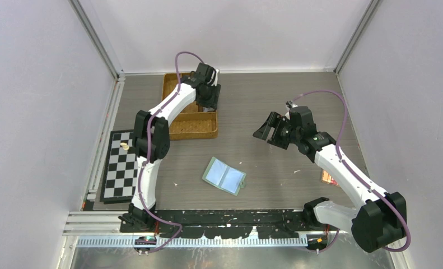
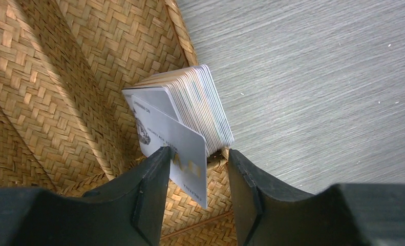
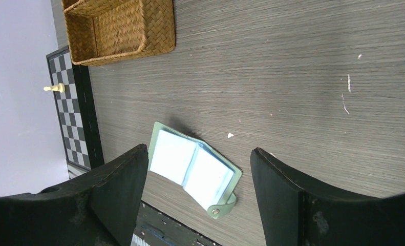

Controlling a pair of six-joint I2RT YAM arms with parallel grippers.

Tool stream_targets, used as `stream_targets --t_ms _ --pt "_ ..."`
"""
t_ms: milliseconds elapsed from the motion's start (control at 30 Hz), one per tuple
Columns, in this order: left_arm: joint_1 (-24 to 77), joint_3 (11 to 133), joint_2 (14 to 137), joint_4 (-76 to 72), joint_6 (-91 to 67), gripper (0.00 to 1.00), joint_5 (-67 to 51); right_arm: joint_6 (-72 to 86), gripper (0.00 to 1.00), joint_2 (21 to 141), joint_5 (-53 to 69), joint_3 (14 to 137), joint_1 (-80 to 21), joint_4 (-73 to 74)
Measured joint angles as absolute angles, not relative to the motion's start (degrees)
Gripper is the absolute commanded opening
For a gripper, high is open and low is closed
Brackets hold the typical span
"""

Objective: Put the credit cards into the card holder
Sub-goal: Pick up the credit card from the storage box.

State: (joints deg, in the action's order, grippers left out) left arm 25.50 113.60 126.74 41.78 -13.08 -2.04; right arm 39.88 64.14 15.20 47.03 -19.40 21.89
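The left pincer [image 2: 197, 154] stands open around a silvery-grey credit card [image 2: 172, 138] tilted out of the pale card stack [image 2: 208, 102] in the woven brown tray [image 2: 87, 51]; its gold lettering is too blurred to read. The right pincer [image 3: 199, 150] hangs wide open, clear of the sage-green folding card holder [image 3: 192, 166] lying spread open on the grey worktop [image 3: 272, 77].

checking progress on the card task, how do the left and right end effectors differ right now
The left end effector reaches into the woven tray at the card stack; the right end effector hangs over the table, facing the open card holder. The left has one silvery card between its fingers, touching only one; the right has nothing between its own. Both are open.
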Motion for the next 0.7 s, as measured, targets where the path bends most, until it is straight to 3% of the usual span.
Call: stream_targets --t_ms 433,700 --pt "25.61 110.91 125.19 41.85 -13.28 0.44 -4.82 40.66 0.77 64.14 15.20 46.89 -19.38 21.89" --pt "25.63 110.26 124.33 41.89 -13.26 0.30 -5.45 40.75 0.77 64.12 15.20 46.81 -19.38 21.89"
